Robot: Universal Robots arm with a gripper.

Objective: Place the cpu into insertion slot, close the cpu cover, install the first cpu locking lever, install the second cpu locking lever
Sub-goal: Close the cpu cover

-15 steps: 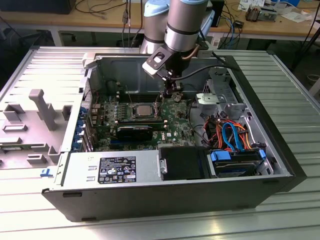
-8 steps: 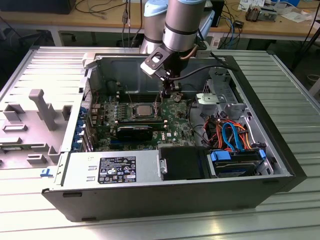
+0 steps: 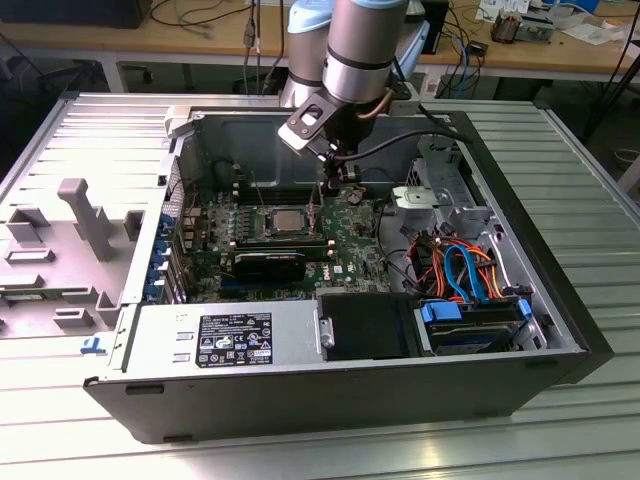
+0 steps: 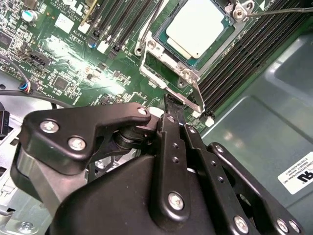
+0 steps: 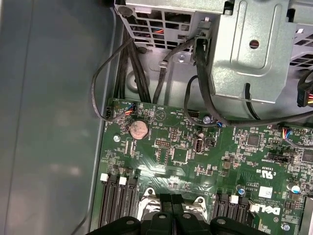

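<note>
The cpu (image 4: 195, 27), silver-topped, lies flat in the insertion slot (image 3: 286, 236) on the green board; it also shows in the exterior view as a grey square, the cpu (image 3: 285, 221). The cpu cover (image 4: 159, 51), a silver frame, lies down around the chip's edges. A thin silver locking lever (image 4: 197, 95) runs along one side of the socket, and another wire lever (image 4: 279, 10) crosses a far corner. My gripper (image 4: 172, 104) is shut, its black fingertips (image 5: 166, 199) close together right beside the near lever's end. Contact with the lever cannot be told. In the exterior view my gripper (image 3: 333, 190) hangs just behind the socket.
Long black memory slots (image 4: 234, 54) flank the socket. A metal drive cage (image 5: 244, 49) and black cables (image 5: 122, 63) stand to the right of the board in the exterior view. Orange and blue cables (image 3: 460, 265) fill the case on the exterior view's right. The power supply (image 3: 220, 335) sits in front.
</note>
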